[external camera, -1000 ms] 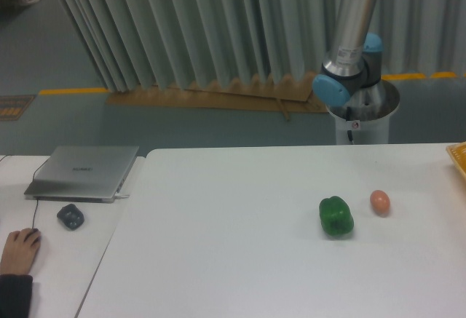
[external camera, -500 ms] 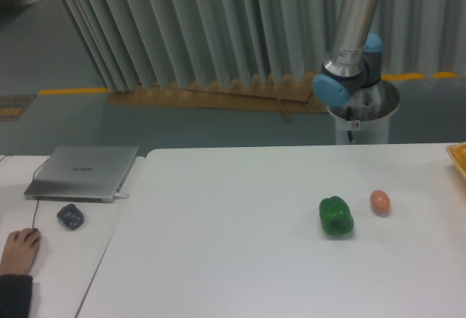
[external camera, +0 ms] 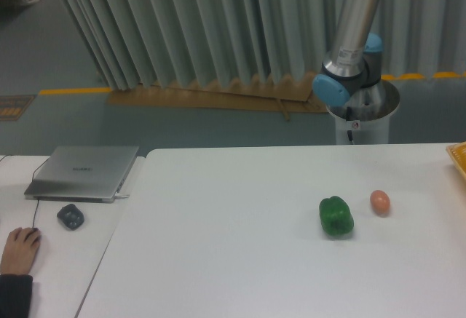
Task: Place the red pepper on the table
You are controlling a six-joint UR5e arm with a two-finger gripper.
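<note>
Red pepper is nowhere in my view right now, and neither are the jaws: the arm (external camera: 354,38) rises from its base behind the tabletop (external camera: 240,260) and runs out of the top of the picture, so I cannot say whether the jaws are open, closed or carrying anything. If the pepper is up there, my judgement is that I should bring it down over the wide bare stretch in the middle, well apart from the green pepper (external camera: 336,215) and the small egg (external camera: 379,201) just beside it, lower until it rests on the surface and only then let go, since a rounded, glossy pepper may roll. The white top is smooth, matte and looks level. To the left a narrower desk carries a closed laptop (external camera: 84,172), a dark mouse (external camera: 70,216) and a person's hand (external camera: 20,250). Behind stand pale pleated curtains, a grey floor with a yellow line, and a yellow edge at far right.
</note>
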